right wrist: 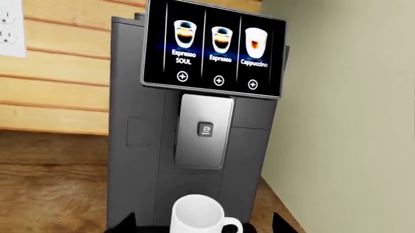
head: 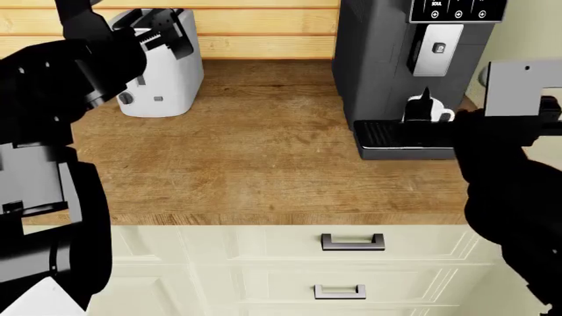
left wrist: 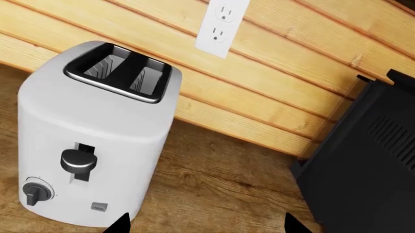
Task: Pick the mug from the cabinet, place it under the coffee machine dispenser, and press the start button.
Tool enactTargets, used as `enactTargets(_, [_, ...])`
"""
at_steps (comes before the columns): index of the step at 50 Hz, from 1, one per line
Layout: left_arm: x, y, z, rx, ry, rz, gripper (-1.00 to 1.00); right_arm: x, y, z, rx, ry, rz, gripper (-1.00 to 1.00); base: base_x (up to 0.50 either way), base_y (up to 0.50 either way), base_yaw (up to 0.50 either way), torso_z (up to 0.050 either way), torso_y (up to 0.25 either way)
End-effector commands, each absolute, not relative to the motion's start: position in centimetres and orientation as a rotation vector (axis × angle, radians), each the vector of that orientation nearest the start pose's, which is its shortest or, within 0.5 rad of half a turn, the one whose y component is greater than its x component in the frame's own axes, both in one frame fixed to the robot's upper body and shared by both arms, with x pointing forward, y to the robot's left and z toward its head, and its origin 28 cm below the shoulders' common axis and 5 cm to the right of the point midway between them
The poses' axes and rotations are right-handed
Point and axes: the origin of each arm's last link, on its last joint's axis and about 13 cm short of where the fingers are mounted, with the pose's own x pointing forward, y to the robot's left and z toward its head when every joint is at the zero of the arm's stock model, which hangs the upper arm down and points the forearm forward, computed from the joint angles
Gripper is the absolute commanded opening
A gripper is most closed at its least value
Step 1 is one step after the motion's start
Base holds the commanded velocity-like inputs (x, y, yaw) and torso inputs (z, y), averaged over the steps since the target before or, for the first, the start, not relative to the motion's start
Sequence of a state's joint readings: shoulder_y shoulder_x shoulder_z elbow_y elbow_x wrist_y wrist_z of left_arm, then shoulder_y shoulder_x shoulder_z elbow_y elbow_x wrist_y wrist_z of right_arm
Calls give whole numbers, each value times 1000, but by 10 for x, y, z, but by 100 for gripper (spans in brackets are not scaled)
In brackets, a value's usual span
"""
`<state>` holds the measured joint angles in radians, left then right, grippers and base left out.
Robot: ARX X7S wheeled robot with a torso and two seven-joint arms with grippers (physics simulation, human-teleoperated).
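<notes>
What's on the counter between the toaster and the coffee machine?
Nothing: in the head view, only bare wooden counter lies between the toaster and the coffee machine.

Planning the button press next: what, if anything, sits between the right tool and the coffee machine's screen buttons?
Nothing visible does. The mug stands on the drip tray below the dispenser, lower than the buttons. The right wrist view shows the screen unobstructed, with only the right tool tips at the frame's edge.

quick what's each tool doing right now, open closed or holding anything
Left tool: open, empty, facing the white toaster.
Right tool: open around the white mug on the drip tray under the coffee machine dispenser, not clamped.
</notes>
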<state>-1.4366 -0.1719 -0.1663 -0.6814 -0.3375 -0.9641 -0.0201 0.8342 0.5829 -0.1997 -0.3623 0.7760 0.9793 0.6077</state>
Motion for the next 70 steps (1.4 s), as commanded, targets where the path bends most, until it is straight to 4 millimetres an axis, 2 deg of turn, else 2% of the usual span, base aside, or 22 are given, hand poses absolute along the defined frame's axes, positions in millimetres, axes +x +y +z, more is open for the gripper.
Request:
enactTargets(1, [397,264,307,-373,158,-61,100,290,-157,256,-151,-108,-183,100,0,0,0,0,0])
enactTargets(2, [397,264,307,-373,158,-61,100,292,-158,258,-148,-113,-188,100,0,0,0,0,0])
enactTargets(3, [397,264,307,-373,158,-61,100,294,-159,259,-145,-118,-190,-100,0,0,0,0,0])
enactTargets(23, [396,263,307,-371,157,-59,100,322,-164,260,-99,-141,-138,-100,0,0,0,0,0])
enactTargets(42, [399,264,303,-373,162,-55,100,355,-170,250,-106,-129,-193,-100,0,0,0,0,0])
enactTargets(57, [399,262,303,-370,164,-56,100,370,-173,246,-90,-105,-206,-100,0,0,0,0,0])
enactTargets(70, [400,262,302,-369,165,-55,100,378,-170,255,-73,-141,-193,-100,0,0,0,0,0])
